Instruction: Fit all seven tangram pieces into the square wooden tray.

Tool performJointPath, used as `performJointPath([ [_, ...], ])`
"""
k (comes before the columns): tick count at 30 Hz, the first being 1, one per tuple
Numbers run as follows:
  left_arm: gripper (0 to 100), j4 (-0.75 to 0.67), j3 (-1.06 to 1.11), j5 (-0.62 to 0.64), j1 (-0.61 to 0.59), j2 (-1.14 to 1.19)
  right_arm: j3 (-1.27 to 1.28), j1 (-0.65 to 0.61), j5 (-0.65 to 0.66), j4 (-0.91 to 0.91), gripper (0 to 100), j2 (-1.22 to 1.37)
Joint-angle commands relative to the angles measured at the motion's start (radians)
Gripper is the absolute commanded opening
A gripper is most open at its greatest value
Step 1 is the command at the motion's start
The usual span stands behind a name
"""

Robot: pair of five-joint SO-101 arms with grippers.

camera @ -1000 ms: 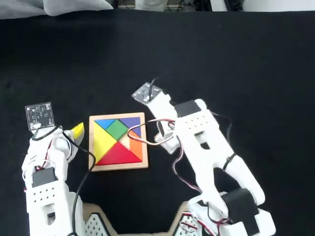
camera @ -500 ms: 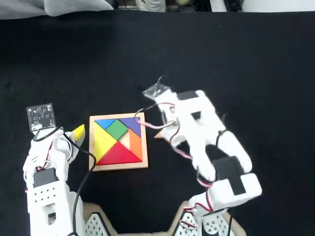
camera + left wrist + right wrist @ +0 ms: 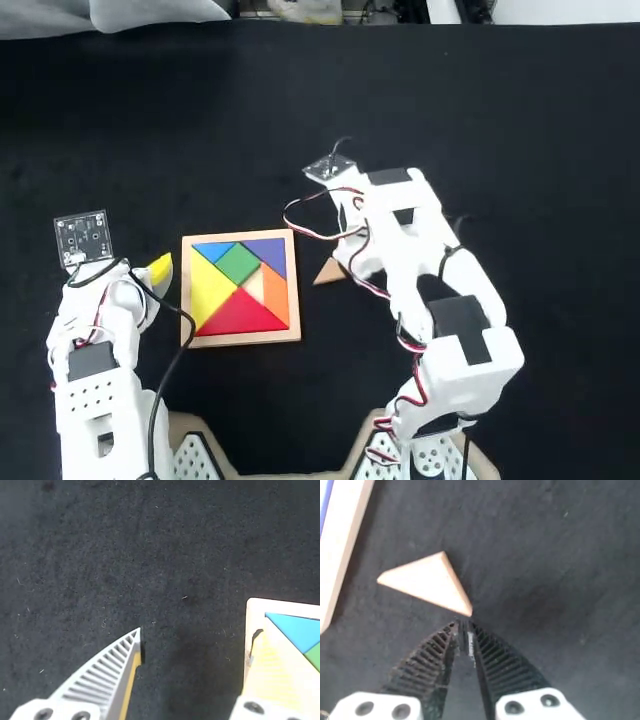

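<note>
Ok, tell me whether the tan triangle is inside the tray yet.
No, the tan triangle lies on the black cloth just outside the wooden tray's rim.

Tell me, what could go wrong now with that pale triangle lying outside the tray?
1. The right gripper is shut with its tips at a corner of the pale triangle; moving forward would likely shove the piece away.
2. The bare gap in the tray is hemmed in by the coloured pieces, so a skewed drop could jam.
3. The left gripper hangs at the tray's corner and might nudge it.
</note>
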Motion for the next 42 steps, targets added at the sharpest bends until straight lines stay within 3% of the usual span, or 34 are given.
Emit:
performJointPath([
  [1, 34, -0.020, -0.010, -0.006, 0.010, -0.009, -0.013, 0.035, -0.009, 0.031, 1.1, -0.111],
  [8, 34, -0.020, -0.010, -0.006, 0.008, -0.009, 0.130, -0.071, -0.014, -0.106, 1.1, -0.131],
  [19, 34, -0.020, -0.008, -0.006, 0.010, -0.009, -0.082, 0.041, -0.089, -0.127, 1.1, 0.025],
  [24, 34, -0.020, -0.008, -0.006, 0.010, -0.009, -0.125, 0.025, -0.089, -0.230, 1.1, 0.077],
  [29, 34, -0.020, -0.008, -0.006, 0.010, -0.009, -0.216, -0.031, -0.091, -0.206, 1.1, 0.101],
  [33, 34, -0.020, -0.008, -0.006, 0.010, -0.009, -0.294, 0.028, -0.098, -0.072, 1.1, 0.064],
  [38, 34, -0.020, -0.008, -0.006, 0.010, -0.009, -0.243, 0.103, -0.250, 0.035, 1.1, -0.124],
  [42, 34, -0.021, -0.008, -0.006, 0.010, -0.009, -0.059, 0.002, -0.359, 0.002, 1.1, -0.291],
])
